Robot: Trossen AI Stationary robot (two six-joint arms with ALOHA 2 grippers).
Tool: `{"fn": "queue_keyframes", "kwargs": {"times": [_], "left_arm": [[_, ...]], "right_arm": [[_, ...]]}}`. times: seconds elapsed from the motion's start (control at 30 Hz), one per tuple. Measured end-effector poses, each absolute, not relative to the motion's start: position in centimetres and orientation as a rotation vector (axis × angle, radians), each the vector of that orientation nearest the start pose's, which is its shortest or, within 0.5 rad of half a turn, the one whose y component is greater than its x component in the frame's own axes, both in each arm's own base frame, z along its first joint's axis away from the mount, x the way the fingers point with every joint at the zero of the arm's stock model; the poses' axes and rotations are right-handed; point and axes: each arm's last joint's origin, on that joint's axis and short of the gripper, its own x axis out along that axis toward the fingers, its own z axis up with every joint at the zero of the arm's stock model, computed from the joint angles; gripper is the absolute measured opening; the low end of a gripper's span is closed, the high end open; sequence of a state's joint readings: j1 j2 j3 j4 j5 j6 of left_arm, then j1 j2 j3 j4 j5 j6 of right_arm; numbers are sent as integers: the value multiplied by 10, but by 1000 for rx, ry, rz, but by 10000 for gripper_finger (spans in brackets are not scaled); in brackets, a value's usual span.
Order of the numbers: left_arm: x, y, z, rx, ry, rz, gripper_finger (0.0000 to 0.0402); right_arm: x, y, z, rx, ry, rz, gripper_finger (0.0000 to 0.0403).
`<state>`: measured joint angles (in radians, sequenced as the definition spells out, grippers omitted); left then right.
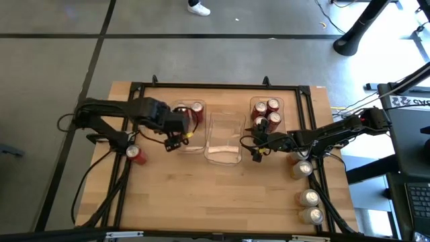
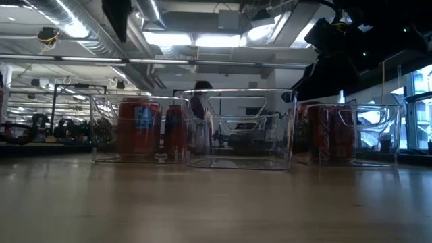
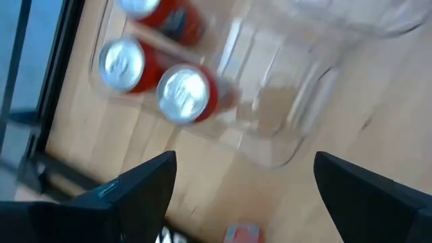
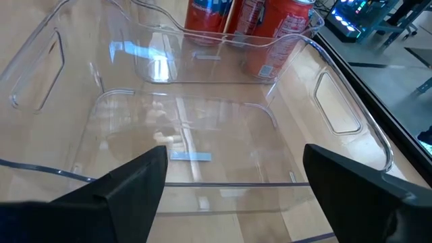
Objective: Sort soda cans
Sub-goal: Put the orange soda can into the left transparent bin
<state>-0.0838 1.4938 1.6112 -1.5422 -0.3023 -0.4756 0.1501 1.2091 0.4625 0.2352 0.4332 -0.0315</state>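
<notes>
Roughly halfway, I'd say. The left bin (image 1: 189,128) has about three red cans (image 1: 196,109) in it, the right bin (image 1: 267,115) holds four more red ones, and the middle bin (image 1: 224,138) has nothing in it yet. Still loose on the table: one red can (image 1: 136,155) on my left side and four pale cans (image 1: 309,197) down the right edge. My left gripper (image 1: 179,136) and right gripper (image 1: 256,150) both hang spread apart with nothing in them.

Overhead, table-level and two close wrist cameras share the bins (image 1: 224,138).
</notes>
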Motion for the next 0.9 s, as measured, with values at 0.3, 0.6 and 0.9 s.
{"fn": "queue_keyframes", "kwargs": {"times": [0.3, 0.6, 0.9], "left_arm": [[257, -17, 361, -114, 1250, 471, 361], [260, -18, 357, -110, 1294, 440, 390], [252, -26, 356, -197, 1327, 519, 389]], "right_arm": [[228, 22, 182, -178, 496, -269, 347], [228, 22, 182, -178, 496, -269, 347], [228, 22, 182, -178, 496, -269, 347]]}}
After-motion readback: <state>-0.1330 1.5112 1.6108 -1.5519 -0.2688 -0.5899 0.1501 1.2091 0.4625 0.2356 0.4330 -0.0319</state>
